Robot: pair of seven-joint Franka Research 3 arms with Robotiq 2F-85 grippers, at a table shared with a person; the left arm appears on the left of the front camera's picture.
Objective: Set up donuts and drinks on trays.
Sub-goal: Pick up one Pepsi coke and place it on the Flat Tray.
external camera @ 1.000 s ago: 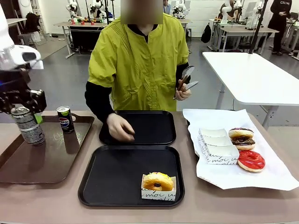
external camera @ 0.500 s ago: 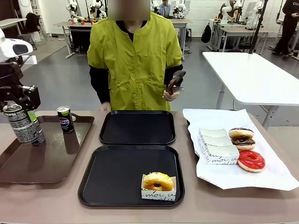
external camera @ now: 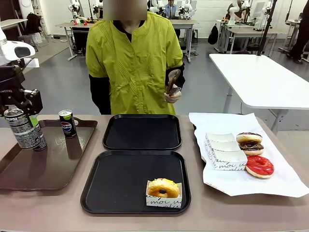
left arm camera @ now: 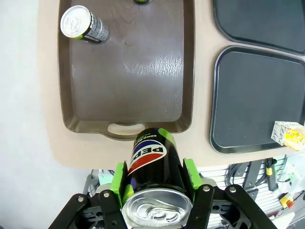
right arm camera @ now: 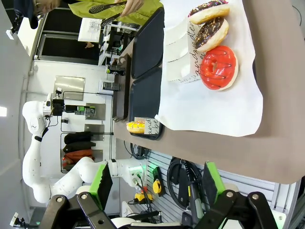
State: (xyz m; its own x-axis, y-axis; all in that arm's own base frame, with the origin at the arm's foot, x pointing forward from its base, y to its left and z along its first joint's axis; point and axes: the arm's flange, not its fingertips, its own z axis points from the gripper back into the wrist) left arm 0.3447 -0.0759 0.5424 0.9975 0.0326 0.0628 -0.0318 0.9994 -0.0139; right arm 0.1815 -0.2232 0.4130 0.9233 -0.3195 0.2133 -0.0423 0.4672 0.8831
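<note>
My left gripper is clenched on a slim black can, with the green pads pressed to its sides below the silver top. Seen along the fingers, the can is held above the near rim of the smooth brown tray. My right gripper stands spread wide, with nothing between its pads.

A second can stands upright in the brown tray's far left corner, and a third can stands near its far right edge.

Beside it lie two matte black trays with rounded corners and raised rims.
- The near tray carries a glazed yellow donut in a white paper box at its near right corner.
- The far tray lies just behind it.

A person stands beyond the far tray, tongs in a raised hand.

On the white paper sheet to the right are folded boxes, two chocolate donuts and a red donut.
</note>
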